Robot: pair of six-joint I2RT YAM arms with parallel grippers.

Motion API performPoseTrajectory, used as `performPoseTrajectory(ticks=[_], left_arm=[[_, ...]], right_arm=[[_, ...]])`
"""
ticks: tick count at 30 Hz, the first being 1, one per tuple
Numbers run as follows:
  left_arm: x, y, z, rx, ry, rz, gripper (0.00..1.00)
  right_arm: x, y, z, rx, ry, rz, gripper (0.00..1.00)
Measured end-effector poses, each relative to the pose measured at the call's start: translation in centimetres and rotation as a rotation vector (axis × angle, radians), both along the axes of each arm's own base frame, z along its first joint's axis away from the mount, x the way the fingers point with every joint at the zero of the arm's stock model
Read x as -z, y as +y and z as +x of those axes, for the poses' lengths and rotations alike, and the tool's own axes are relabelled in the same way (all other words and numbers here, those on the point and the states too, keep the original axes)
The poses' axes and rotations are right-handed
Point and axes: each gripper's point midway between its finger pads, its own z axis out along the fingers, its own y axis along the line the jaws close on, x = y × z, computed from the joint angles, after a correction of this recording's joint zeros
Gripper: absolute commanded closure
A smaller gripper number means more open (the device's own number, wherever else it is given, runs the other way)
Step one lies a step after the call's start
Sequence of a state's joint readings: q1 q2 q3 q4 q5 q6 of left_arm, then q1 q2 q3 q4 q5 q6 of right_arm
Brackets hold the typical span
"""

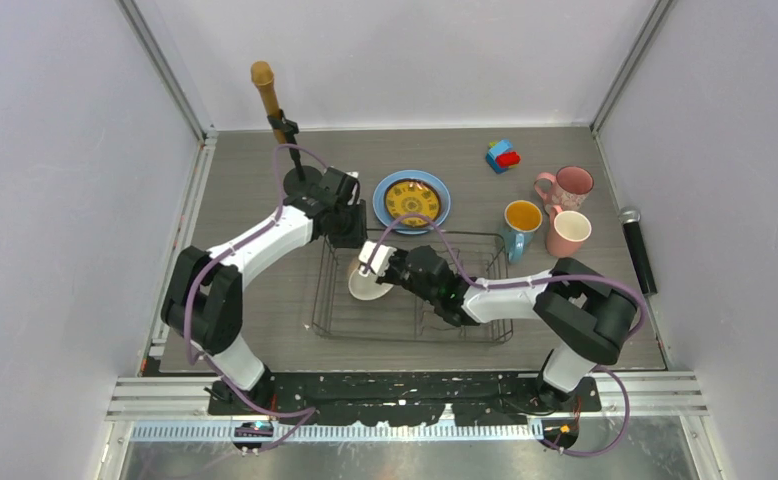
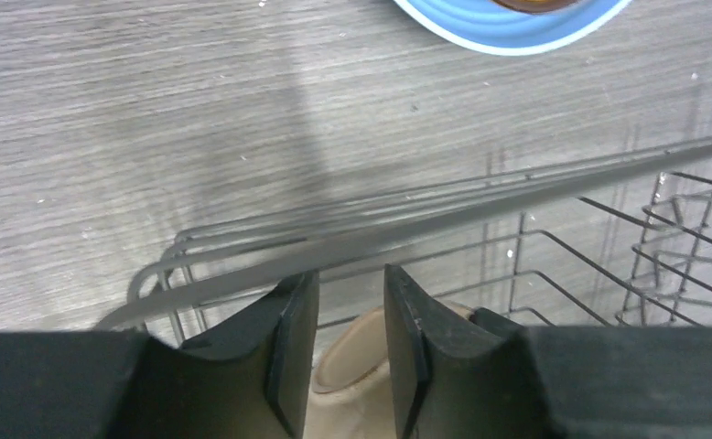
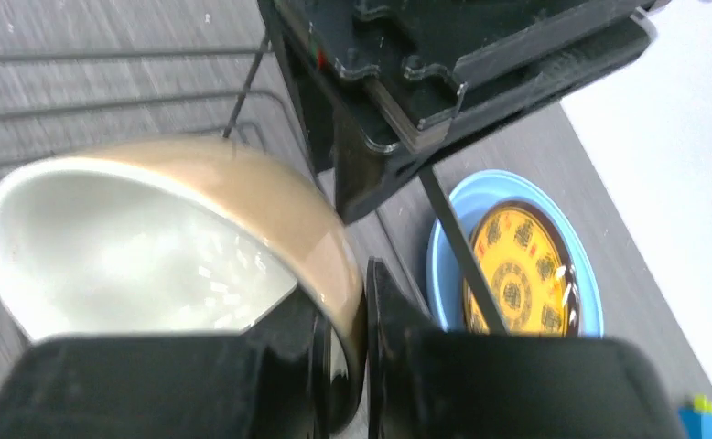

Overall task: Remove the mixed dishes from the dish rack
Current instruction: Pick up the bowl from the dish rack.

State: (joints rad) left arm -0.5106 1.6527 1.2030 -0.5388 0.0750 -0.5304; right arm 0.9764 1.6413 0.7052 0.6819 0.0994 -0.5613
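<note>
The dish rack (image 1: 415, 335) stands mid-table. At its left end a beige bowl (image 1: 365, 287) is tipped on edge, and my right gripper (image 1: 383, 272) is shut on its rim. In the right wrist view one finger lies inside the bowl (image 3: 151, 238) and one outside, the right gripper (image 3: 345, 366) pinching the wall. My left gripper (image 1: 350, 230) hovers over the rack's back left corner (image 2: 517, 192). Its jaws stand slightly apart and hold nothing. The bowl's underside (image 2: 361, 366) shows below the gap of the left gripper (image 2: 350, 279). The yellow plate (image 1: 412, 200) lies on the light-blue plate (image 1: 438, 190) behind the rack.
A blue mug (image 1: 521, 222), a pink mug (image 1: 568, 233) and a speckled pink mug (image 1: 567, 186) stand right of the rack. A red-blue toy block (image 1: 503, 155) is behind them. A microphone stand (image 1: 275, 110) rises at back left, and a black microphone (image 1: 637, 250) lies at far right.
</note>
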Motion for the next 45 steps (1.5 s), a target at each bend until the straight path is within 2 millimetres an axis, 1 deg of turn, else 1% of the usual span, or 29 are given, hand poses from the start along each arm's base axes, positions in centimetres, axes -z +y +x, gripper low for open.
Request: performPoseTrajectory(ticks=[3,4,8,11,13,14,17,22,24,27,30,32,37,41,43,45], left_arm=[[-0.8,-0.2,-0.3,0.002,-0.014,-0.008,0.58],[-1.1,-0.3,-0.4,0.004,-0.018,-0.012,0.57],[-2.1,-0.2,-0.4,0.0,-0.039,-0.022,0.48],[-2.7,-0.1,-0.4,-0.005,-0.057,-0.026,0.32],[-3.5,0.1,-0.5,-0.005,-0.076,-0.029,0.08],[-4.1,0.1,-0.5,-0.005,-0.09,-0.034,0.01],[-6.0,0.4,-0.6,-0.011,-0.141,-0.052,0.0],[-11.2,1.5,-1.2,-0.031,-0.281,-0.098,0.0],[-13.3,2.2,-1.8,-0.04,-0.348,-0.121,0.0],[-15.5,3.4,-3.3,-0.05,-0.438,-0.157,0.0],[-16.3,4.4,-5.1,-0.051,-0.504,-0.195,0.0],[-16.6,4.7,-6.2,-0.039,-0.537,-0.226,0.0],[-17.5,4.3,-8.6,0.033,-0.597,-0.325,0.0],[-18.8,3.4,-9.4,0.083,-0.622,-0.39,0.0],[-18.8,2.8,-9.5,0.111,-0.612,-0.41,0.0],[-18.3,2.2,-9.5,0.134,-0.583,-0.416,0.0]], right_arm=[[-0.5,-0.5,0.3,0.045,-0.033,0.017,0.97],[-0.6,-0.5,0.3,0.048,-0.04,0.014,0.99],[-1.1,-0.3,0.2,0.051,-0.063,0.026,0.99],[-1.6,-0.1,0.2,0.049,-0.078,0.036,0.99],[-1.8,0.0,0.1,0.049,-0.084,0.043,0.99],[-2.0,0.1,0.1,0.049,-0.086,0.048,0.99],[-2.7,0.0,-0.1,0.051,-0.082,0.068,0.99],[-5.6,-1.0,-0.7,0.091,-0.039,0.159,0.99],[-6.7,-1.5,-0.9,0.115,0.0,0.187,0.99],[-8.1,-2.0,-1.2,0.152,0.069,0.221,0.99],[-9.5,-2.7,-1.9,0.183,0.133,0.271,0.99],[-10.1,-3.4,-2.4,0.201,0.173,0.302,0.99],[-10.8,-4.6,-2.7,0.274,0.317,0.319,0.99],[-12.1,-5.5,-2.2,0.351,0.467,0.318,0.99],[-12.7,-6.0,-1.7,0.383,0.537,0.313,0.99],[-12.9,-6.2,-1.2,0.409,0.61,0.302,0.99]])
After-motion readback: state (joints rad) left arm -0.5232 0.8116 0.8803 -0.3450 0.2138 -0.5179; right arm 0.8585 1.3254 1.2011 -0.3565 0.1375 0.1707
